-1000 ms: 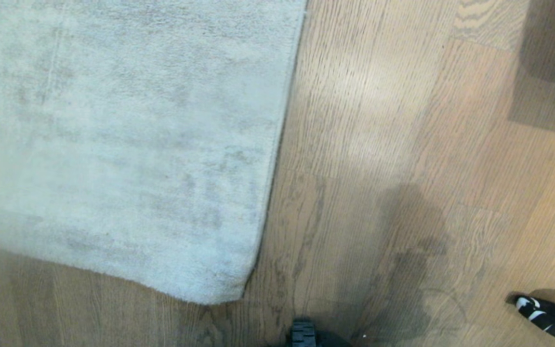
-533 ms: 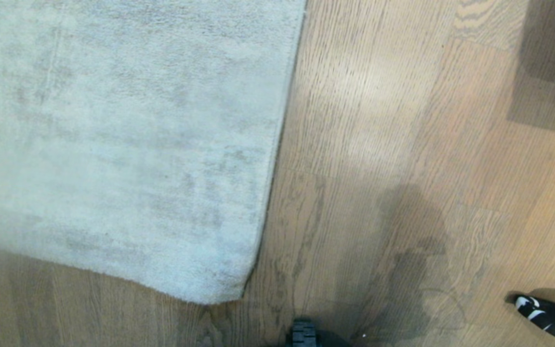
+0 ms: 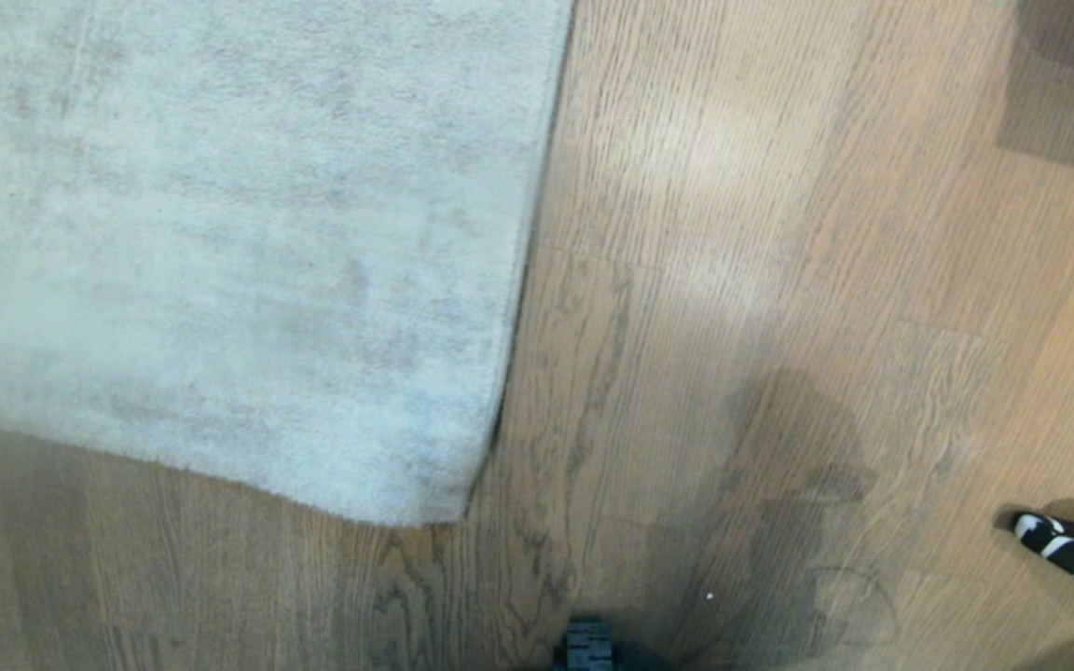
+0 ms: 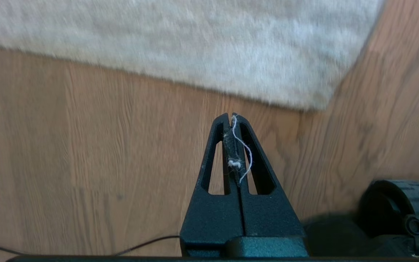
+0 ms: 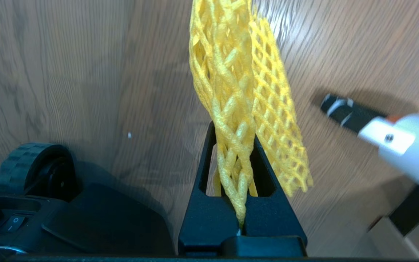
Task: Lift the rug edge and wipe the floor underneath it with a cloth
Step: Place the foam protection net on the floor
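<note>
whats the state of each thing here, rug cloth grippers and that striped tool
rug edge: flat on the floor, not lifted
cloth: clamped in the right gripper, hanging bunched
left gripper: shut, empty but for lint and a thread
striped tool: tip just above the floor

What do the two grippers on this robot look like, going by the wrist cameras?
Both match: the left gripper and the right gripper are matte black, each with two tapering fingers that form a pointed wedge, each finger pierced by a long slot. A white thread and lint cling to the left one's fingers. No markings are visible.
</note>
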